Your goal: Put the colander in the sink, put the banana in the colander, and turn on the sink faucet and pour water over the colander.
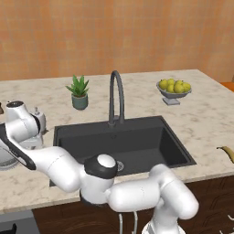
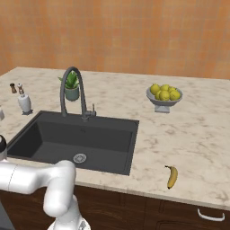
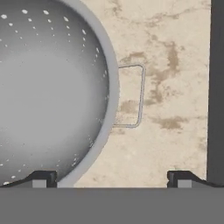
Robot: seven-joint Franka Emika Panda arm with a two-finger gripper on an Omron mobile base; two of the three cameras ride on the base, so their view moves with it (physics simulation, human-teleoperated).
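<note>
left base: arm stretched left over bench [image 1: 201, 114]; colander [image 1: 5, 157] edge at far left, on bench beside sink [image 1: 132, 139]; faucet [image 1: 115, 96] behind basin.
right base: banana [image 2: 171, 176] on bench, right of sink, well apart.
hand view: hand [image 3: 112, 178] spread wide, nothing held; colander rim and wire handle between the tips.

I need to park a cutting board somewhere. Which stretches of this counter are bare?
Bare marble lies between the sink and the banana, below the fruit bowl. Crowded: left of the sink, with colander, soap dispenser and gripper.
</note>
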